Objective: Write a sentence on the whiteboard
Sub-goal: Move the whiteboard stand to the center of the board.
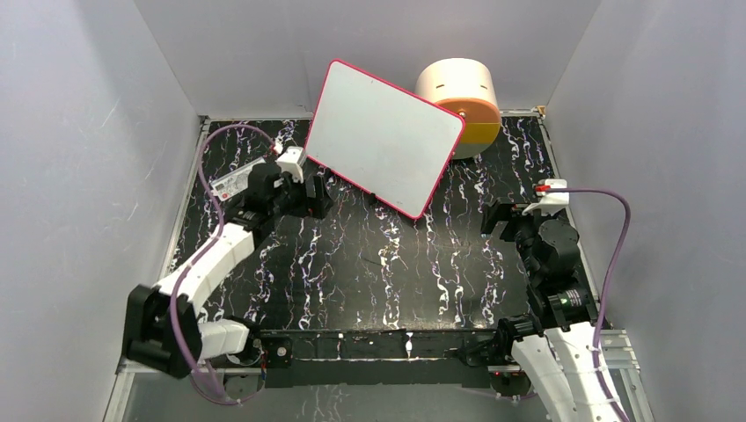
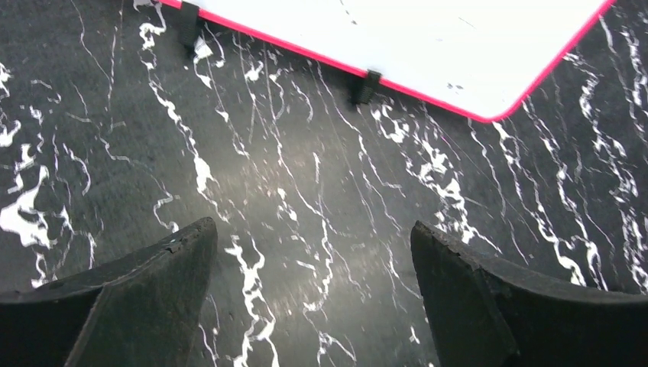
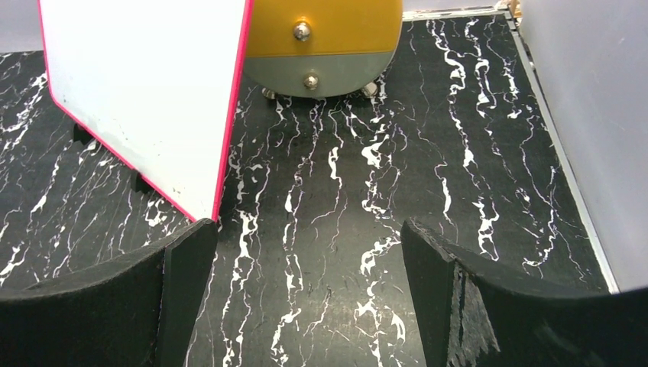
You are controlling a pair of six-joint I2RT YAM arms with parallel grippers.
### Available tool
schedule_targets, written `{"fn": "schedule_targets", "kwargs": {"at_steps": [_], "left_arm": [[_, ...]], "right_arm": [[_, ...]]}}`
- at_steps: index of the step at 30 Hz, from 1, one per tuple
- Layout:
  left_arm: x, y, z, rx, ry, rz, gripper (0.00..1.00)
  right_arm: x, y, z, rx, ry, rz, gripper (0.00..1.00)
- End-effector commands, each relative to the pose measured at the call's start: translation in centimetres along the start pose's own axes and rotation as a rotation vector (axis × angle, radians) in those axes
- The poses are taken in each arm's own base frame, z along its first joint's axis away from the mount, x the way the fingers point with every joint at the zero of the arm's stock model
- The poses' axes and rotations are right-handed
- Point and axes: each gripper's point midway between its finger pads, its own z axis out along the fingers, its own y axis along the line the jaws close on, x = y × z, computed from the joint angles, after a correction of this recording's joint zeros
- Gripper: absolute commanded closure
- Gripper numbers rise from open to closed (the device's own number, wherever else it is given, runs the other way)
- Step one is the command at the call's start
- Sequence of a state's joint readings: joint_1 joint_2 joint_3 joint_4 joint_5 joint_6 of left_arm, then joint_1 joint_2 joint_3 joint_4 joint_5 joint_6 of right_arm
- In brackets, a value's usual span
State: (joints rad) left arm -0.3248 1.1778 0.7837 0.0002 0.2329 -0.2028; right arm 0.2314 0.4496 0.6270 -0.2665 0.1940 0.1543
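You're holding the left gripper (image 2: 311, 233) and right gripper (image 3: 306, 229) with fingers spread apart, empty; the whiteboard (image 1: 383, 136) is standing before the drum (image 1: 462, 92).

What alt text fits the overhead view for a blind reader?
A blank whiteboard stands propped at the back of a black marbled table, a cream-and-orange drum behind it. The left claw and right claw hang open in front of it, empty.

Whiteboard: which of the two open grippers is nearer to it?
The left gripper, close by the lower edge of the whiteboard; the right gripper stands farther off, past its corner.
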Motion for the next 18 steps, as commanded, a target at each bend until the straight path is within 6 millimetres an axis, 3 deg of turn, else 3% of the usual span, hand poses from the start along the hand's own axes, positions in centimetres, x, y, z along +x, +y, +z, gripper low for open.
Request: {"fn": "schedule_targets", "kwargs": {"at_steps": [1,8,18], "left_arm": [[-3.2,1.5,2.7,-0.013,-0.01,0.015,0.07],[-2.8,5.7,8.2,-0.06,0.047,0.027,0.09],[-2.0,9.2,14.1,0.005,0.067,0.164,0.2]], "right_arm": [[-2.5,1.2,-0.2,-0.059,-0.067,-0.012,0.01],[-3.0,1.3,-0.7,-0.072,-0.096,-0.021,0.01],[-2.6,1.7,-0.8,-0.095,-0.09,-0.023,0.01]]}}
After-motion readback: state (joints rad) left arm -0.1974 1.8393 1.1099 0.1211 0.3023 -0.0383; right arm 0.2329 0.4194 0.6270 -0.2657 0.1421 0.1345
